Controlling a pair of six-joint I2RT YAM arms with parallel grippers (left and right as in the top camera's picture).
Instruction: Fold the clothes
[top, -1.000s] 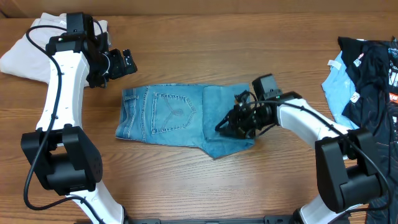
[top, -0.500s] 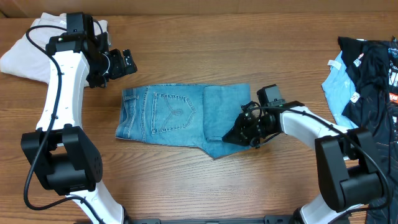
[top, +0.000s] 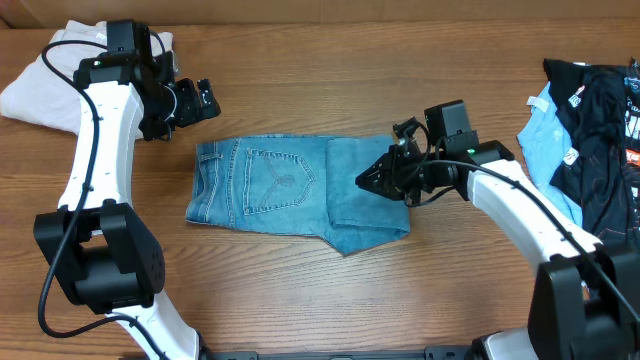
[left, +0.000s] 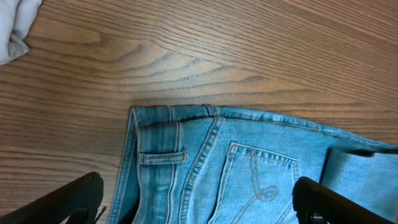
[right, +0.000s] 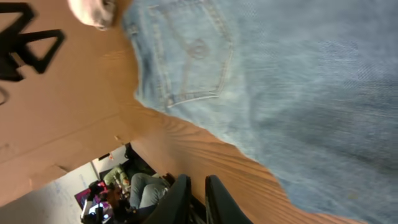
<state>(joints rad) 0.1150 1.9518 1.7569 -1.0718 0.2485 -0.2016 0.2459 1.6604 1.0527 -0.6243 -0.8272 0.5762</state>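
Observation:
The light blue denim jeans (top: 290, 190) lie folded in a compact rectangle at the table's middle, back pocket up, with a folded leg layer on the right. My left gripper (top: 205, 100) is open and empty, raised above and left of the waistband; its view shows the jeans (left: 249, 168) between its fingers (left: 199, 205). My right gripper (top: 372, 181) hovers over the folded right part, fingers nearly together and holding nothing. Its view shows the jeans (right: 280, 74) and fingertips (right: 198, 199).
A white folded cloth lies at the back left corner. A black printed garment (top: 600, 120) with pale blue cloth (top: 545, 135) lies at the right edge. Bare wooden table (top: 300, 290) runs along the front.
My right gripper has lifted off the jeans' lower right fold and pulled back up and right. The folded leg stays lying flat. The left arm has not moved.

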